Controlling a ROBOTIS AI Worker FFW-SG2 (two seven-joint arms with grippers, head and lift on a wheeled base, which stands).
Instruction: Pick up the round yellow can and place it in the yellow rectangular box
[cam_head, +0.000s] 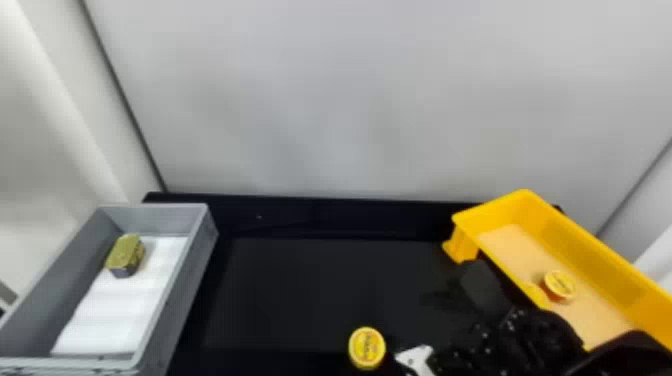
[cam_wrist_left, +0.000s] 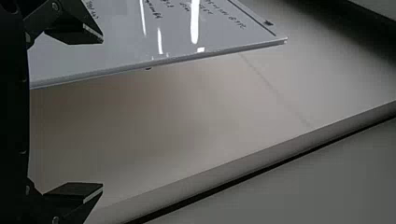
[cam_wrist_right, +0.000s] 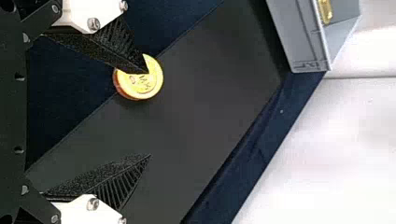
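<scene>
Right gripper (cam_wrist_right: 148, 114) approach, off-centre. The round yellow can (cam_head: 367, 348) is standing at the lower centre of the head view, on the black surface (cam_head: 300, 290). The right jaws are standing wide with nothing between them; in the right wrist view one tip is overlapping the can's lid, contact being impossible to tell. The left gripper (cam_wrist_left: 102, 113) is waiting elsewhere, its jaws wide and empty. Principal risk: descending along this line is likely risking a tip pressing on the lid, tipping or shoving the can, the cause being lateral misalignment. Secondary risk: at the right of the head view, a second round can (cam_head: 560, 285) is occupying the yellow rectangular box (cam_head: 590, 255), so a careless release is risking a collision
</scene>
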